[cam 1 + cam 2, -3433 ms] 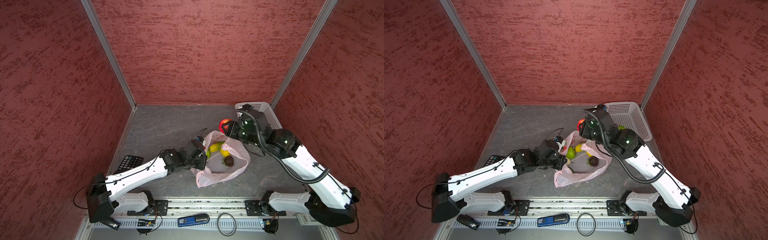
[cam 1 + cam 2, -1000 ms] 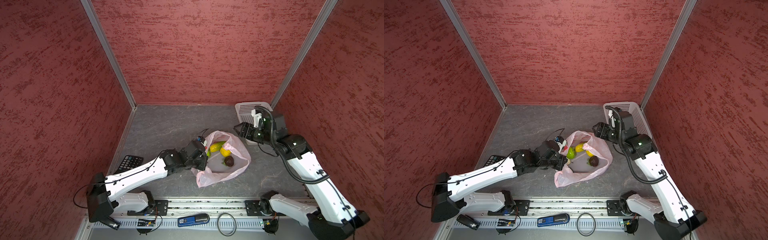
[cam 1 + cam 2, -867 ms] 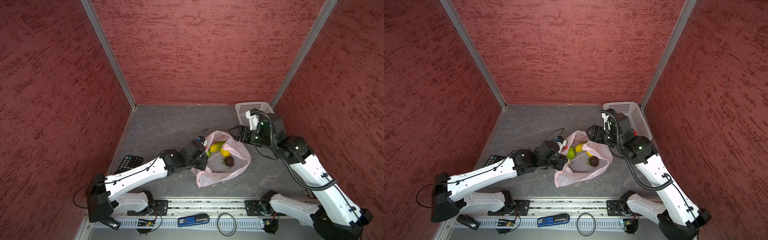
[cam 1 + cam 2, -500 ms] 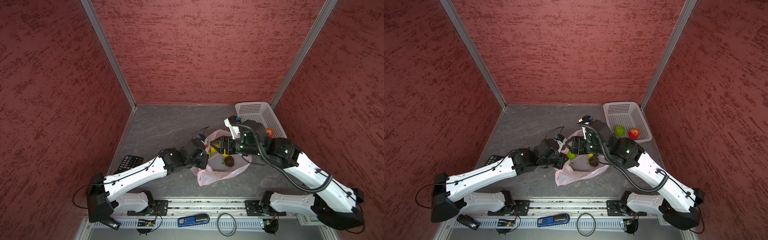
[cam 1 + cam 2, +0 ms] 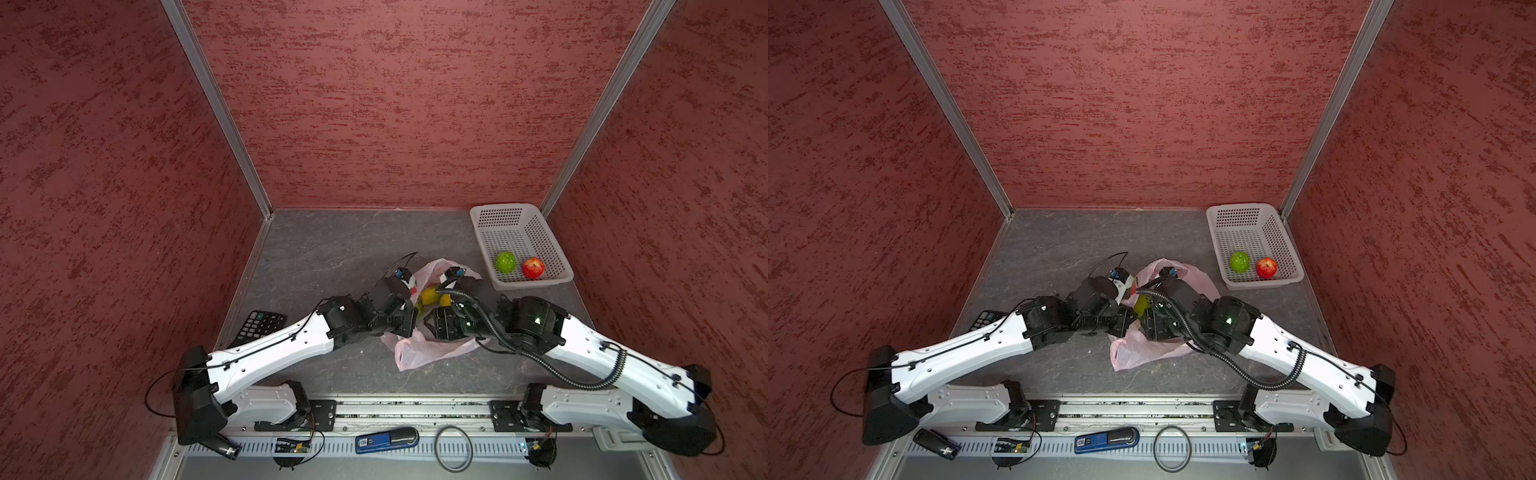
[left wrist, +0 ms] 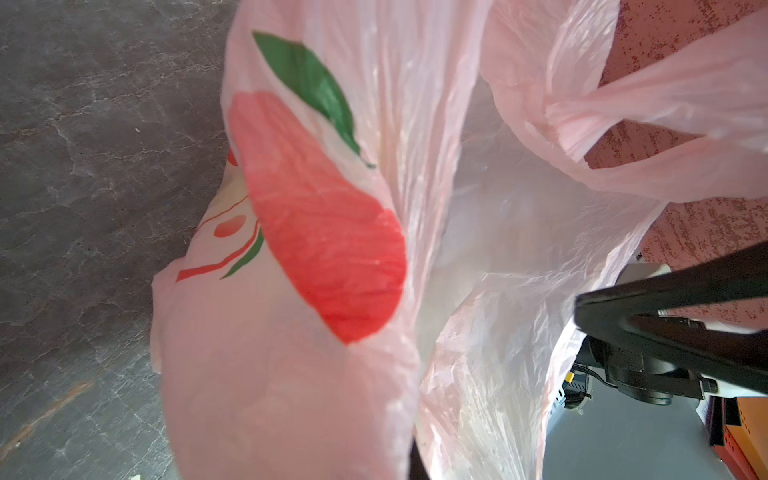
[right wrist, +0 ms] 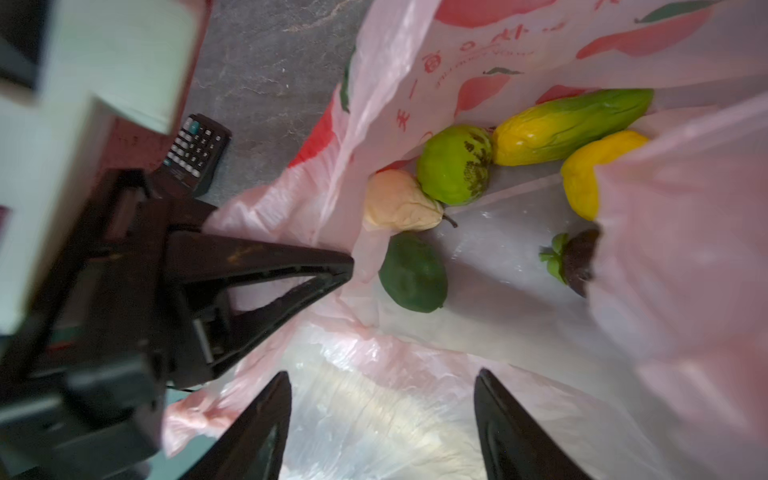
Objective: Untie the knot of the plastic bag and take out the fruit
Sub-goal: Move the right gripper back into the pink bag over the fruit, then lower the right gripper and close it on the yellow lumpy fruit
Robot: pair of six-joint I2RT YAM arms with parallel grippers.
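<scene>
The pale-pink plastic bag [image 5: 424,353] [image 7: 415,407] lies open mid-table. The knot is out of view; a loose handle loop [image 6: 665,112] hangs free. My left gripper [image 5: 409,328] [image 7: 336,270] is shut on the bag's rim and holds it up. My right gripper [image 5: 436,324] [image 7: 382,399] stands open over the bag's mouth, touching no fruit. Inside lie a light green fruit [image 7: 453,164], a cream one [image 7: 399,201], a dark green one [image 7: 413,272], a long yellow-green one [image 7: 569,124], a yellow one [image 7: 586,174] and a dark purple one [image 7: 575,259].
A white perforated basket [image 5: 498,216] at the back right holds a green fruit [image 5: 505,262] and a red apple [image 5: 533,267]. A black calculator [image 5: 264,326] lies by the left wall. Red walls close in three sides.
My right arm has swung from the basket back over the bag's mouth with its jaws open. The red apple now lies in the basket. My left gripper has kept its hold.
</scene>
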